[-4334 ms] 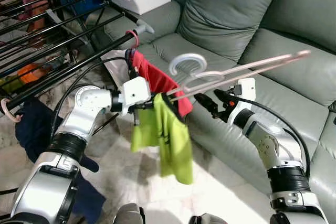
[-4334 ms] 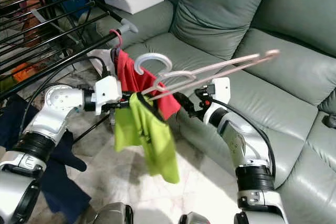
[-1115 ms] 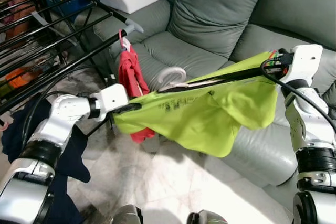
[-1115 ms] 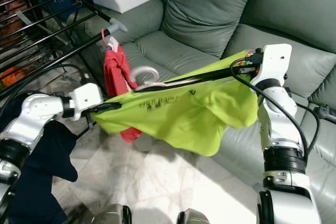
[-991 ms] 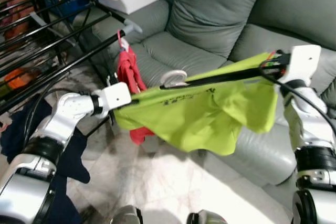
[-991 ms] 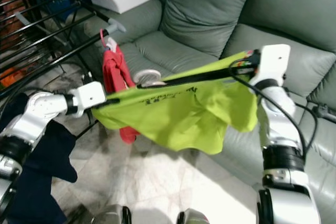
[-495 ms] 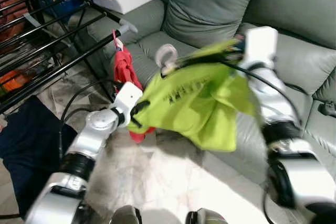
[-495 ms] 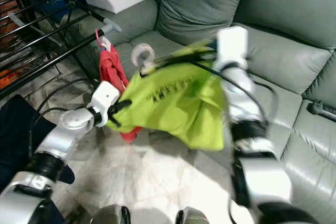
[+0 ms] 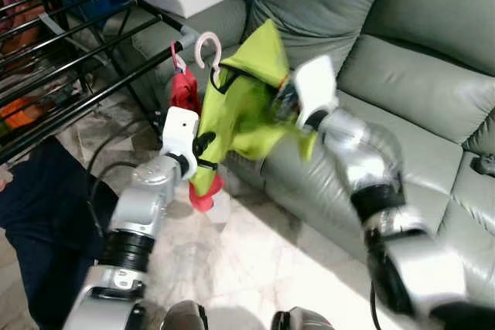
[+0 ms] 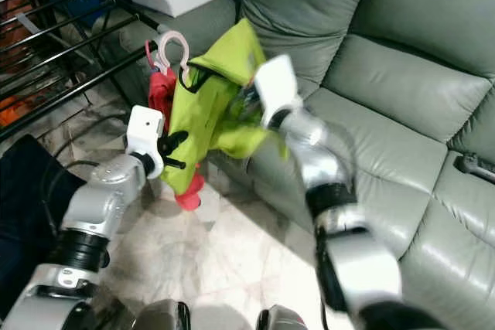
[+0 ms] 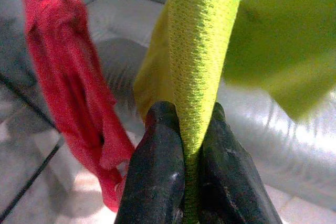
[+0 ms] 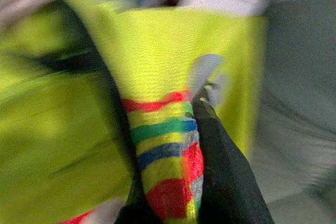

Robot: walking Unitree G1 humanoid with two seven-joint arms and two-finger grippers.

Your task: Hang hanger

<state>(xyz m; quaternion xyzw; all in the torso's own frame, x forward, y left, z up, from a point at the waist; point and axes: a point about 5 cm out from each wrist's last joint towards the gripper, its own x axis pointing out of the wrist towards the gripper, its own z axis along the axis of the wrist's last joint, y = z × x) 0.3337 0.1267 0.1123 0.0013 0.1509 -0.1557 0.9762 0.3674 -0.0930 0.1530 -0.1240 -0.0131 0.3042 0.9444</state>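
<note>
While the hanger (image 9: 207, 50) rides up beside the drying rack (image 9: 85, 56), its pale hook stands just off the grey end cap of the rack's front rail, close to the red garment (image 9: 186, 94) already hung there. A lime-green shirt (image 9: 244, 98) drapes from the hanger and hides most of its frame.

The left claw (image 11: 185, 156) is clenched on a fold of the shirt's lower part, below the rack rail. The right claw (image 12: 197, 129) grips the shirt at a striped band, on the sofa (image 9: 387, 52) side of the rack; that arm is blurred, so it is probably swinging.

The load looks light. The hanger should be stiff, but the shirt is soft and will sag, sway and slip along the frame if pulled unevenly. Holding cloth gives poor control of the hook; a grip on the hanger's shoulder or neck through the fabric would likely steer it better.

Room is tight at the rack: the rails run close together, the red garment occupies the rail's end, and the sofa arm sits just behind. Free rail lies further along from the red garment. The floor (image 9: 232, 253) below the rack offers space for the shirt to hang.
</note>
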